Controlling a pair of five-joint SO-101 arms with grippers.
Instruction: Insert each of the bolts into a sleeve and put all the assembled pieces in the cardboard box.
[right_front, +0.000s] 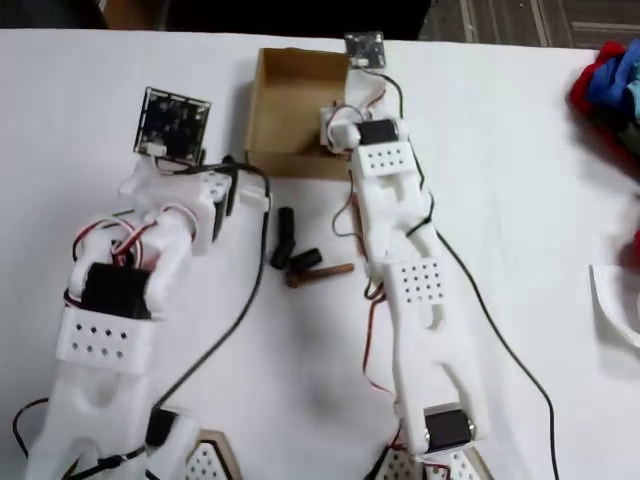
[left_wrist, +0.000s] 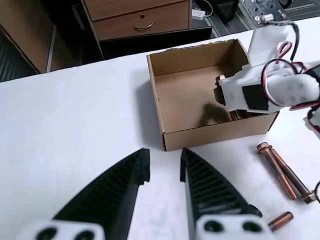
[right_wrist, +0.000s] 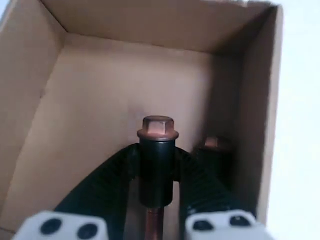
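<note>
Right jaws were clamped on a black sleeve (right_wrist: 156, 172) with its bolt (right_wrist: 158, 128) seated, long axis running along them, down in the cardboard box (right_wrist: 150, 25). A second piece (right_wrist: 215, 150) perhaps lay beside. Left jaws hung slightly parted, empty, box at one o'clock.

- My right gripper (right_wrist: 156, 152) holds a sleeved bolt (right_wrist: 157, 167) inside the cardboard box (right_front: 285, 110).
- Loose sleeves (right_front: 287, 222) and bolts (left_wrist: 277, 171) lie on the table (right_front: 500, 150), before the box.

Sleeved bolt (right_wrist: 157, 160) in cardboard box (right_wrist: 150, 25)
</note>
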